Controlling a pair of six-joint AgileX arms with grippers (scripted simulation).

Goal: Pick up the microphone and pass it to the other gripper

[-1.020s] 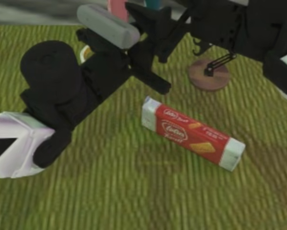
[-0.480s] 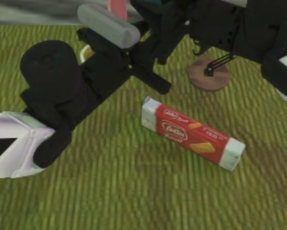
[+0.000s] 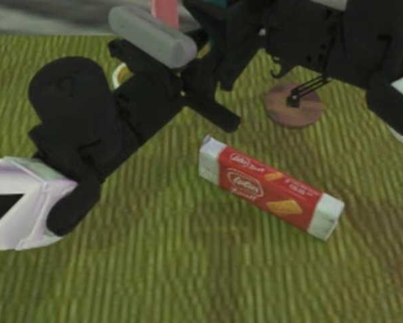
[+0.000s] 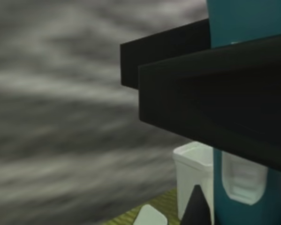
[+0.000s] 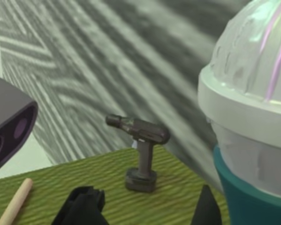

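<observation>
Reaching toward the far edge of the desk (image 3: 188, 269), the left tool (image 3: 211, 101) has its fingers clamped across the teal handle of the microphone (image 4: 246, 187) (white switch visible just beside the fingers in the left wrist view). The microphone is lifted off the desk, its mesh head close to the right wrist camera. The right tool (image 3: 238, 37) sits right beside it; its finger spacing cannot be told. A red biscuit packet (image 3: 270, 186) lies mid-desk, a round wooden disc behind it.
</observation>
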